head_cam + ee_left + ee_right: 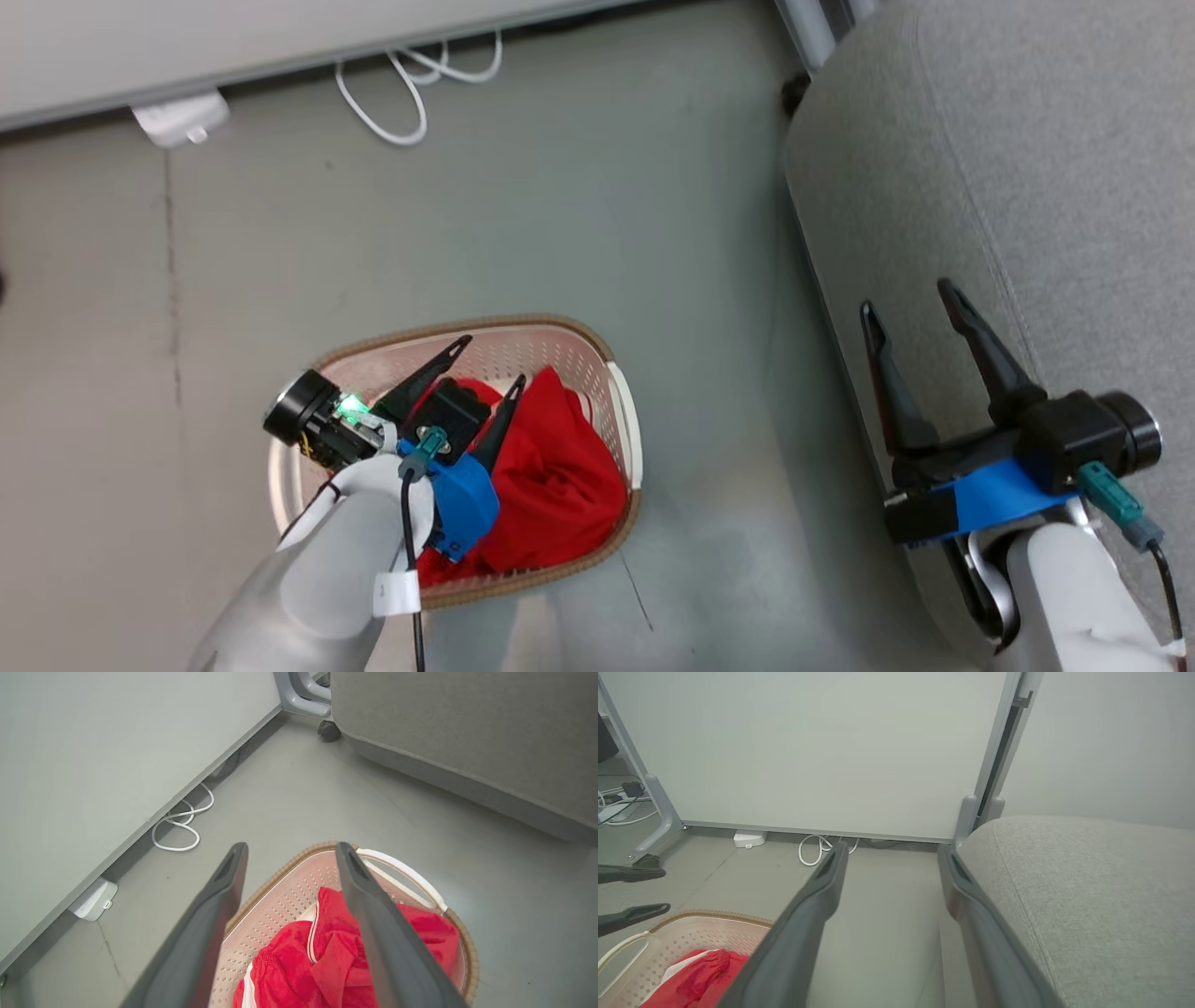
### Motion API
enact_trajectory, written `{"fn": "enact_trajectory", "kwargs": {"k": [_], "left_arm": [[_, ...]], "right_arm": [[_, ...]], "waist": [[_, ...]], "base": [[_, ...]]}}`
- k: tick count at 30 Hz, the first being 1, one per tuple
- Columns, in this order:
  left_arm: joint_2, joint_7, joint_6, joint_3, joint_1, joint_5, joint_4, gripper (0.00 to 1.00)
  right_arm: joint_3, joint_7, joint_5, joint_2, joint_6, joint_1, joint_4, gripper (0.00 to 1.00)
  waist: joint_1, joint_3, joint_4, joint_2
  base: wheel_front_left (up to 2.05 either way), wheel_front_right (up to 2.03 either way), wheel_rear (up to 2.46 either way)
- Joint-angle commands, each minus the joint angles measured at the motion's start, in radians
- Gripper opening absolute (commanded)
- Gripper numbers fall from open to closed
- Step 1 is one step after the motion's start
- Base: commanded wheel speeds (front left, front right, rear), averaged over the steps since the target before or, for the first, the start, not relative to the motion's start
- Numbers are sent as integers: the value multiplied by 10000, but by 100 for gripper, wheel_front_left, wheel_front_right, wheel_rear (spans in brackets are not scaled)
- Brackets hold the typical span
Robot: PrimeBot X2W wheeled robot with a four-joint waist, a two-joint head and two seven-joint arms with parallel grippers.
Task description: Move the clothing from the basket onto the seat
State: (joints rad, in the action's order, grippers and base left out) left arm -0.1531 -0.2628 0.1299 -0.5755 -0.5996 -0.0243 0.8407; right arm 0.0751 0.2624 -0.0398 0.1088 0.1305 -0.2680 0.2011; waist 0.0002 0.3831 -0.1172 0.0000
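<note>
Reaching stage, by the look of it, with nothing lifted yet. Finds the left gripper (492,360) at lower left of the head view, poised over the basket (560,350), fingers spread wide and pinching nothing. Finds the clothing (560,467) heaped red inside the basket, toward its right and lower side. Confirms this from the left wrist view: spread fingers framing the red heap at bottom centre, tips seemingly above the fabric rather than in it, though hard to judge from that angle.

Places the right gripper (906,297) at lower right of the head view, likewise spread and empty, at the left edge of the seat (1027,168). Puts the seat along the right side of the frame, bare of clothing where visible.

Calls next for lowering the left gripper into the heap, closing on a thick fold rather than a thin edge, lifting clear of the brown rim, then carrying rightward over the strip of floor to the seat. Worth watching for the light basket rising with the fabric.

Counts one basket, one seat, two grippers. Cannot count the crumpled clothing surely; possibly two pieces, going by the white stripes. Adds one white cable (411,103) and one small white box (182,117) at upper left.
</note>
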Motion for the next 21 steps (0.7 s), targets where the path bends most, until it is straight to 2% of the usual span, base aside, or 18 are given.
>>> {"fn": "enact_trajectory", "kwargs": {"k": [1, 13, 21], "left_arm": [[-92, -31, 3, -299, -411, -97, 319, 100], [-242, -31, 4, -2488, -1890, -867, 2845, 100], [-460, 180, 4, -3675, -2615, -1481, 3860, 100]], "right_arm": [[60, 37, -67, 86, 3, -338, -113, 100], [759, 37, -93, 332, 3, -1626, -484, 100], [1018, 37, -72, 570, 3, -2114, -766, 100]], "waist": [[-2, 958, -419, 0], [-2, 2912, -813, 0], [-2, 3871, -871, 0]], "base": [[0, 0, 0], [0, 0, 0], [0, 0, 0]]}}
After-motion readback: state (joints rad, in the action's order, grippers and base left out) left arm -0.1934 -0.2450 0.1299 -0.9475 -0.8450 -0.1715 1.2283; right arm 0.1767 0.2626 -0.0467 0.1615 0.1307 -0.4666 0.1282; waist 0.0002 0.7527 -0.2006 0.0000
